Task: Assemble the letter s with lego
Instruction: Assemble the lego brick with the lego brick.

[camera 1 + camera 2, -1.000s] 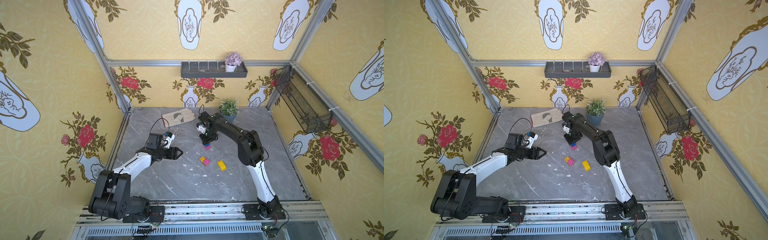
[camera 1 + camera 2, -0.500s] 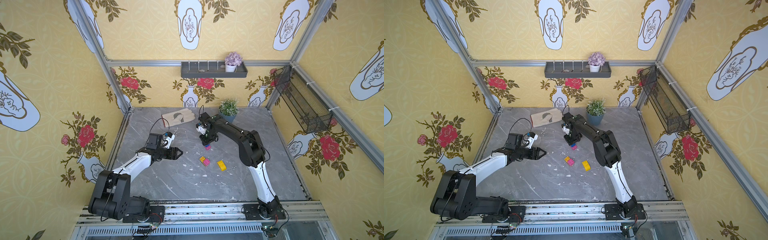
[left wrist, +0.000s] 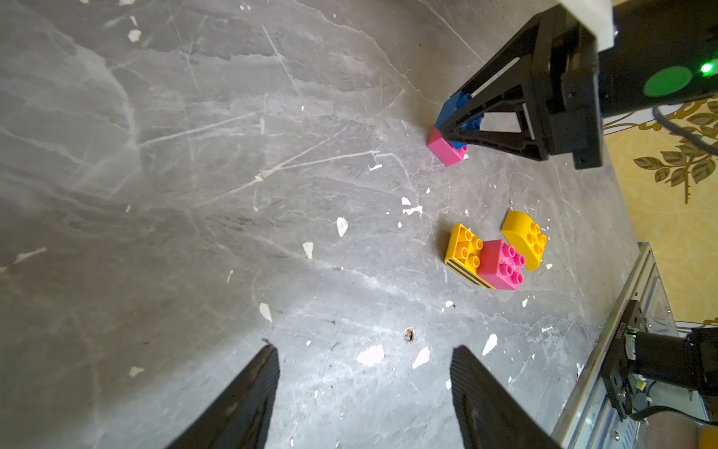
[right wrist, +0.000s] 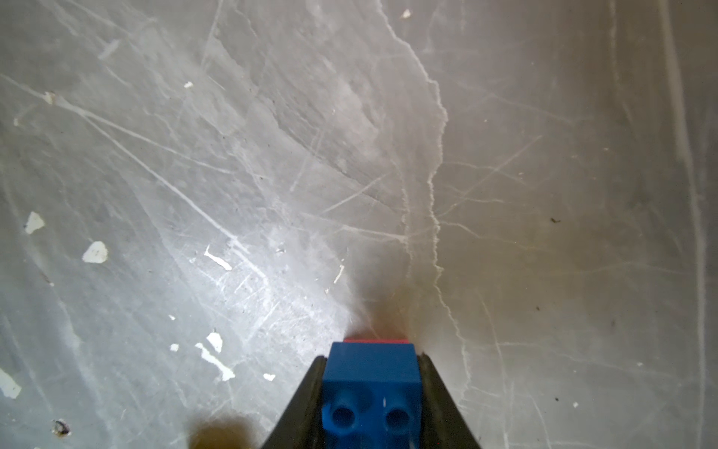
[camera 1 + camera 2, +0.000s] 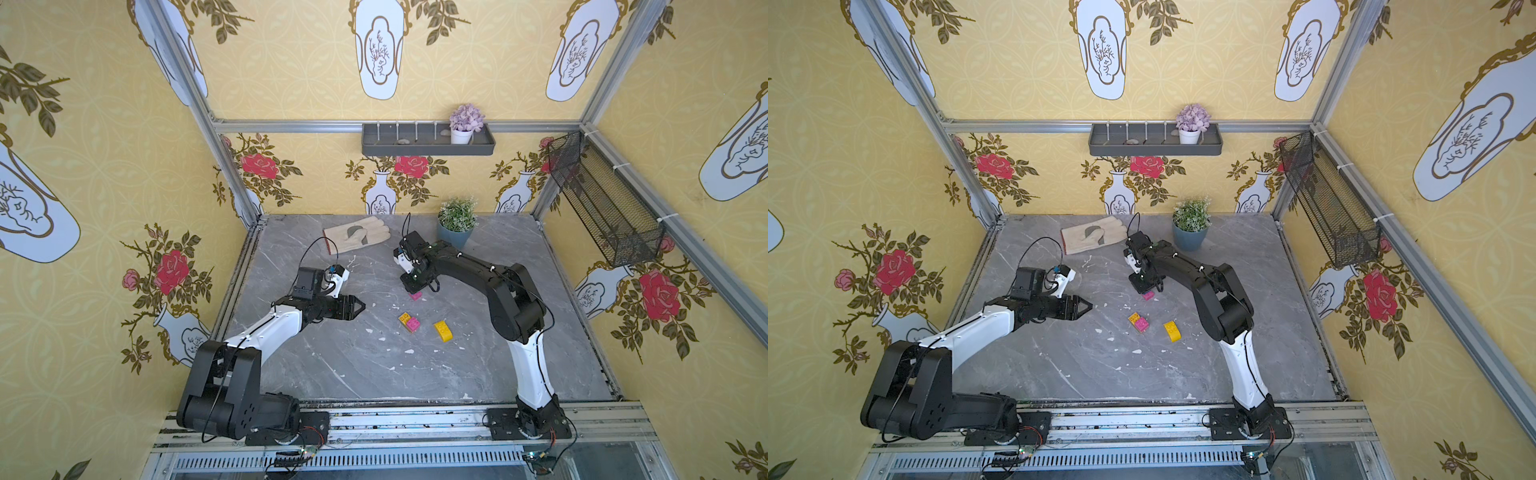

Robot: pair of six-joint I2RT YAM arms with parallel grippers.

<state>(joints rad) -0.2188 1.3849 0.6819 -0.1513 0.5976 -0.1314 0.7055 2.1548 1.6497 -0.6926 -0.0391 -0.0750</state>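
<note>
My right gripper (image 5: 415, 287) (image 4: 373, 361) is shut on a blue brick (image 4: 372, 375) (image 3: 460, 102). A pink brick (image 5: 415, 296) (image 5: 1148, 295) (image 3: 446, 149) is stuck to the blue brick's lower end, at or just above the grey table. In front of it lies a yellow brick with a second pink brick on it (image 5: 409, 323) (image 5: 1138, 323) (image 3: 501, 264). A loose yellow brick with a rounded end (image 5: 443, 331) (image 5: 1172, 331) (image 3: 524, 237) lies right beside that pair. My left gripper (image 5: 359, 307) (image 3: 363, 350) hovers open and empty, left of the bricks.
A work glove (image 5: 357, 237) and a potted plant (image 5: 456, 226) sit at the back of the marble table (image 5: 374, 374). A wire basket (image 5: 602, 203) hangs on the right wall, and a shelf (image 5: 428, 139) on the back wall. White paint flecks dot the tabletop.
My right gripper has sunk very slightly toward the table with the blue and pink bricks. The left arm has stayed still.
</note>
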